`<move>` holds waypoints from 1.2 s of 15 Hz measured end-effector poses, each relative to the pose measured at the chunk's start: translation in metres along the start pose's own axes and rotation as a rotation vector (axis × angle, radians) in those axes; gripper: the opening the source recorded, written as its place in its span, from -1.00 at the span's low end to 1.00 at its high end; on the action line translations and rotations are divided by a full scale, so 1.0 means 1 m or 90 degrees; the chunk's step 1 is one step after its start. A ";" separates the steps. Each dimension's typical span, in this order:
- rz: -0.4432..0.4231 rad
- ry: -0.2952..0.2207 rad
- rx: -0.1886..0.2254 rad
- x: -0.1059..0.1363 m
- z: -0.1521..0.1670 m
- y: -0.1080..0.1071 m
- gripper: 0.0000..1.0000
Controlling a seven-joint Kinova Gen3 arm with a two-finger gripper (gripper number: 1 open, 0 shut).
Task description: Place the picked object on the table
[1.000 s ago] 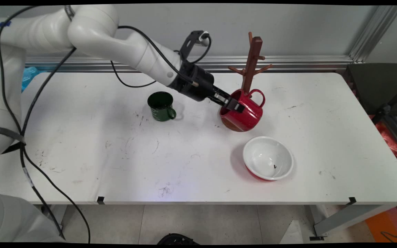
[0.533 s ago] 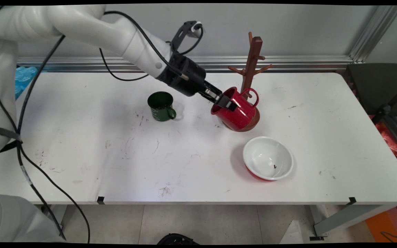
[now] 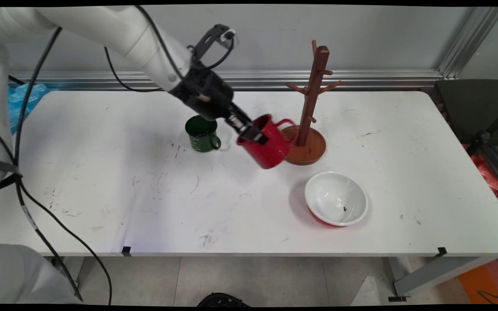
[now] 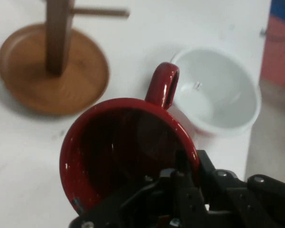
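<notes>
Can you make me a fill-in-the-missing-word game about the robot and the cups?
1. The gripper holds the ____ mug by its rim.
2. The cup standing on the table beside the arm is ____.
3. The bowl is ____ inside.
4. The mug tree has ____ mugs hanging on it.

Missing words: red; green; white; no
</notes>
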 end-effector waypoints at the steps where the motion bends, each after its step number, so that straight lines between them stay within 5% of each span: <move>1: 0.011 -0.016 0.009 -0.003 -0.005 -0.002 -1.00; 9: 0.127 -0.151 0.067 -0.028 -0.037 -0.015 -1.00; 18: 0.238 -0.227 0.109 -0.043 -0.037 -0.030 -1.00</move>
